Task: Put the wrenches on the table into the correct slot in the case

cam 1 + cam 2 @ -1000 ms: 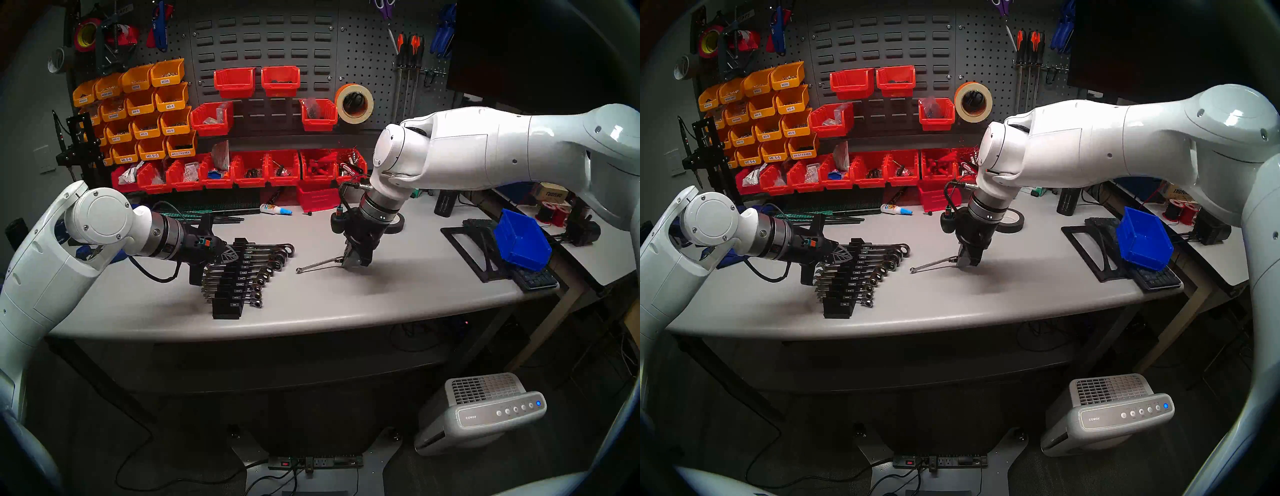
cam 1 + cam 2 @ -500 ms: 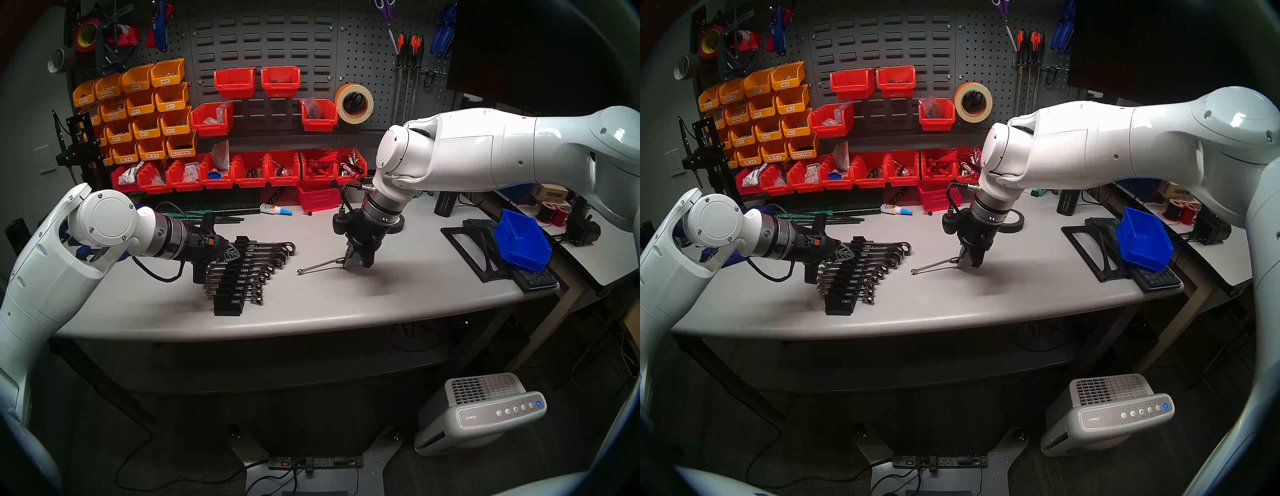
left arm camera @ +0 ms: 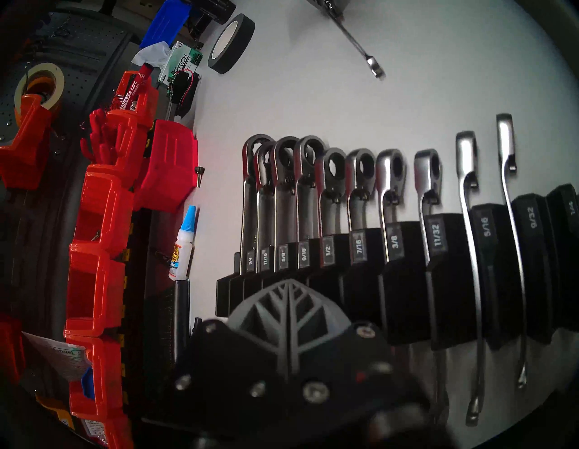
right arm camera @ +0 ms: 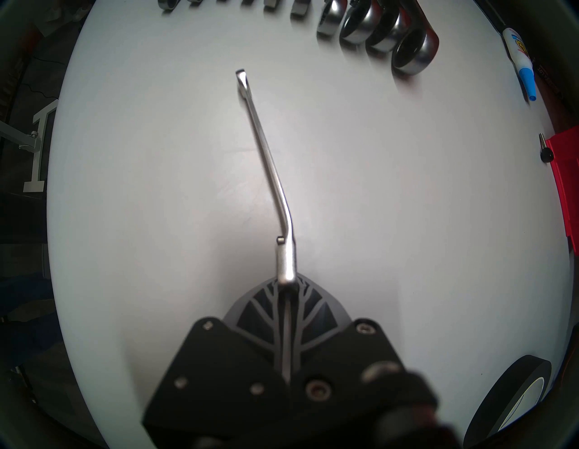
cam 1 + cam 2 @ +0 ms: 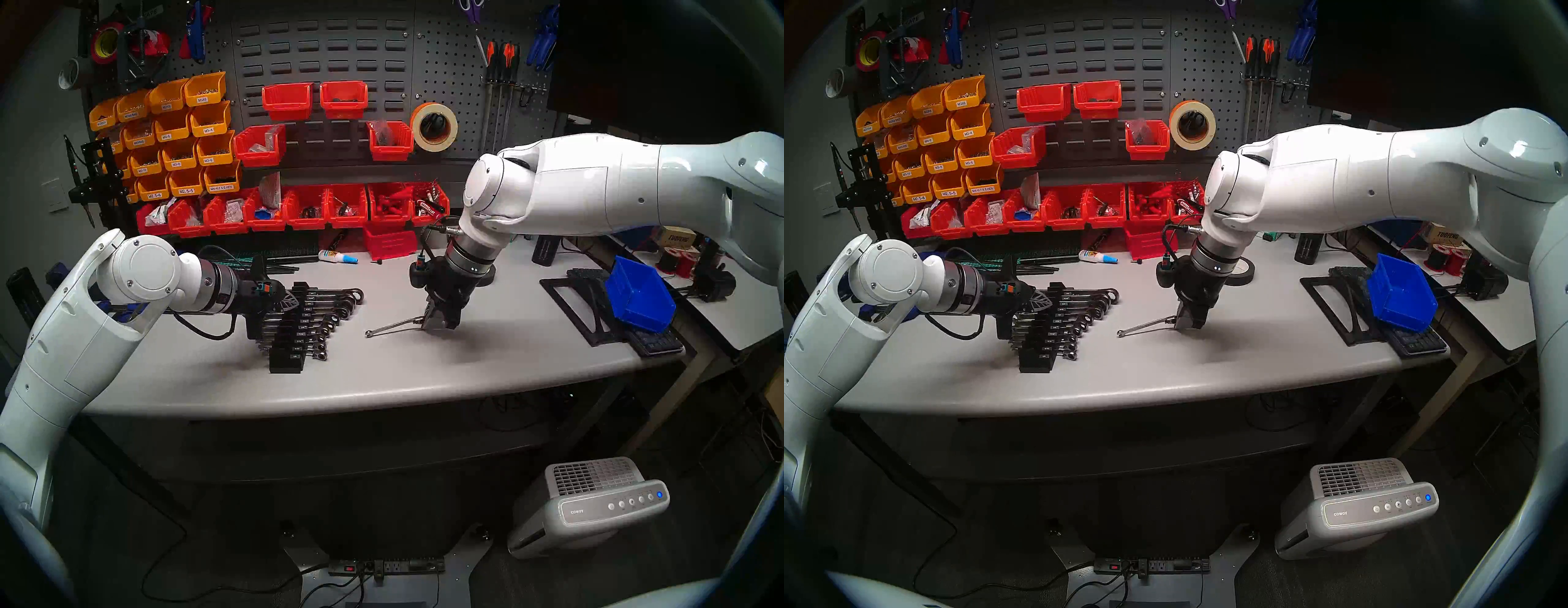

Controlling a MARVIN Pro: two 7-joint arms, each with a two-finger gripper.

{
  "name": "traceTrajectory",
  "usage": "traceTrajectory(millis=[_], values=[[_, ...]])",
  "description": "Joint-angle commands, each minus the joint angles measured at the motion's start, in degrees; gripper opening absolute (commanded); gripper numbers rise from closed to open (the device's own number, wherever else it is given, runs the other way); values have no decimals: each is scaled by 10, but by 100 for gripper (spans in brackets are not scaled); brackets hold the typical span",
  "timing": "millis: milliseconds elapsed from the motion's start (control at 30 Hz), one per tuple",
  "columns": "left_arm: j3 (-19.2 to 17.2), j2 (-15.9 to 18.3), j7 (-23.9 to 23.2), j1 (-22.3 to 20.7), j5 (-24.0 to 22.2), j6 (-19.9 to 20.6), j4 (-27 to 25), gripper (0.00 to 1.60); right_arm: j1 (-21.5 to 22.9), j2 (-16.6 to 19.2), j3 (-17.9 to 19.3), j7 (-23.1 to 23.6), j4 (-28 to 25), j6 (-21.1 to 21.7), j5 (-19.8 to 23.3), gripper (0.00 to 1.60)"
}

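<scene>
On the grey worktop (image 5: 403, 373), the right gripper (image 4: 286, 290) has its jaws clamped on one end of the thin wrench (image 4: 266, 163) — its long bar points toward the black case (image 5: 292, 335), where the left gripper (image 5: 286, 303), jaws together, sits closest.

This is a workshop. A dark grey perforated metal pegboard (image 5: 445, 63) covers the back wall at twelve o'clock, hung with orange-handled screwdrivers (image 5: 502, 59), a wide roll of cream masking tape (image 5: 433, 126) and blue-handled pliers (image 5: 543, 38). At ten o'clock hang labelled yellow plastic parts bins (image 5: 178, 127) of small hardware; rows of red plastic bins (image 5: 305, 208) sit below. The light-grey workbench top (image 5: 382, 382) carries a black plastic rack of chrome wrenches (image 5: 297, 335).
</scene>
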Motion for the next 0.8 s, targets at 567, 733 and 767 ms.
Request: traceTrajectory(millis=[567,733,767], values=[[-67,-15,33,-7,-29,12,-28,21,-13,15,1,9,-13,-4,20,0],[-108,-9,42,13,-51,16,-54,80,-16,25,5,5,-20,-10,33,0],[-114,-7,40,16,-56,16,-57,80,-16,26,5,4,-21,-10,34,0]])
